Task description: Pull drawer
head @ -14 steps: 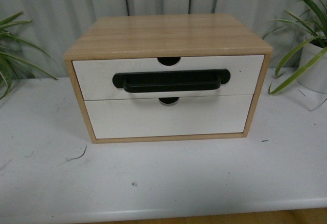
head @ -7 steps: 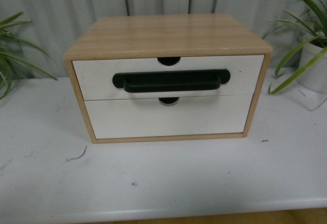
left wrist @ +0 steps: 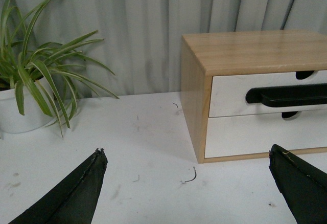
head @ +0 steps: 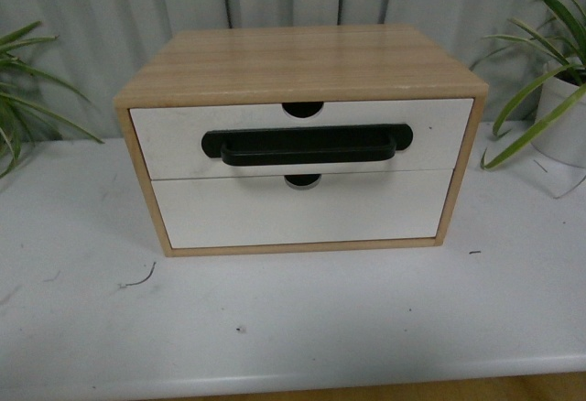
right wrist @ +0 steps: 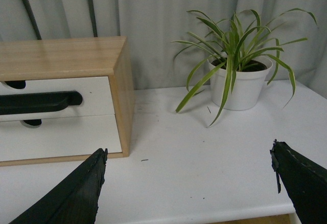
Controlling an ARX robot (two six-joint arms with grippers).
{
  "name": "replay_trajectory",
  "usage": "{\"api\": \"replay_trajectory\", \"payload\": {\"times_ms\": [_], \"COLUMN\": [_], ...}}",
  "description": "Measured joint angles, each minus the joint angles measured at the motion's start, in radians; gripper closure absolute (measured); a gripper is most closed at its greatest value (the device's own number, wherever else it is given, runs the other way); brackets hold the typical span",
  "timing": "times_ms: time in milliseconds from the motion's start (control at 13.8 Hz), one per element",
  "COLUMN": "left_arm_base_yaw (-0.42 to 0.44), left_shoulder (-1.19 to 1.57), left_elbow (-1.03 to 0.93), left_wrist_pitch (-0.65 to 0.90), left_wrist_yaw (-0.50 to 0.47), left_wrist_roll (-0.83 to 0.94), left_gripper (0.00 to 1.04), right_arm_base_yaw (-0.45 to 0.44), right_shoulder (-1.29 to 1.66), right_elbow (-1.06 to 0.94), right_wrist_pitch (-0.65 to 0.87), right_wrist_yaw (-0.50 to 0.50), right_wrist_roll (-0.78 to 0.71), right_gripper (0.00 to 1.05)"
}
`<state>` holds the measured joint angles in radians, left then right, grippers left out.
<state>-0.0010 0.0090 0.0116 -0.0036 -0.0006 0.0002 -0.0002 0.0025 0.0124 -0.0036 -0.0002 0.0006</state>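
A light wooden cabinet (head: 302,58) stands on the white table (head: 293,328). Its upper drawer (head: 165,140) is white-fronted, shut flush, with a wide black bar handle (head: 307,145) and a half-round notch (head: 302,108) in its top edge. Neither arm shows in the front view. My left gripper (left wrist: 186,155) is open over the table, left of and before the cabinet (left wrist: 245,50), nothing between its fingers. My right gripper (right wrist: 189,152) is open over the table to the cabinet's right, also holding nothing; the handle (right wrist: 38,102) shows at that view's edge.
A plain white lower drawer front (head: 302,209) without a handle sits under the upper one. A potted plant in a white pot (right wrist: 240,86) stands right of the cabinet, another (left wrist: 20,111) to its left. A grey curtain (head: 110,7) hangs behind. The table's front edge (head: 366,378) is near.
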Motion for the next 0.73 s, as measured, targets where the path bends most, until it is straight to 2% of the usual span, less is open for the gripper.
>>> {"api": "replay_trajectory", "payload": {"times_ms": [145, 218, 290, 363, 435, 508, 581, 726], "left_arm_base_yaw": [0.000, 0.002, 0.020, -0.080, -0.180, -0.247, -0.306, -0.346], "left_shoulder": [0.000, 0.001, 0.080, 0.260, 0.420, 0.563, 0.732, 1.098], "left_elbow": [0.000, 0.001, 0.014, 0.076, 0.139, 0.190, 0.255, 0.441], "left_wrist_pitch": [0.000, -0.004, 0.008, 0.115, 0.220, 0.263, 0.233, 0.158], "left_wrist_yaw": [0.000, 0.008, 0.142, 0.199, 0.229, 0.264, 0.323, 0.395], "left_wrist_roll": [0.000, 0.002, 0.039, 0.114, 0.200, 0.304, 0.447, 0.755], "left_gripper": [0.07, 0.07, 0.07, 0.07, 0.07, 0.07, 0.07, 0.07], "right_arm_base_yaw": [0.000, 0.046, 0.147, 0.047, -0.028, -0.026, -0.019, 0.041], "right_shoulder": [0.000, 0.031, 0.194, 0.347, 0.493, 0.632, 0.789, 1.056], "right_elbow": [0.000, 0.013, 0.057, 0.138, 0.233, 0.300, 0.379, 0.573], "right_wrist_pitch": [0.000, -0.035, 0.000, 0.067, 0.077, 0.085, 0.043, -0.080], "right_wrist_yaw": [0.000, 0.129, 0.384, 0.429, 0.311, 0.171, 0.023, -0.172], "right_wrist_roll": [0.000, 0.037, 0.111, 0.116, 0.083, 0.018, -0.072, -0.318], "right_gripper": [0.06, 0.06, 0.06, 0.06, 0.06, 0.06, 0.06, 0.06]}}
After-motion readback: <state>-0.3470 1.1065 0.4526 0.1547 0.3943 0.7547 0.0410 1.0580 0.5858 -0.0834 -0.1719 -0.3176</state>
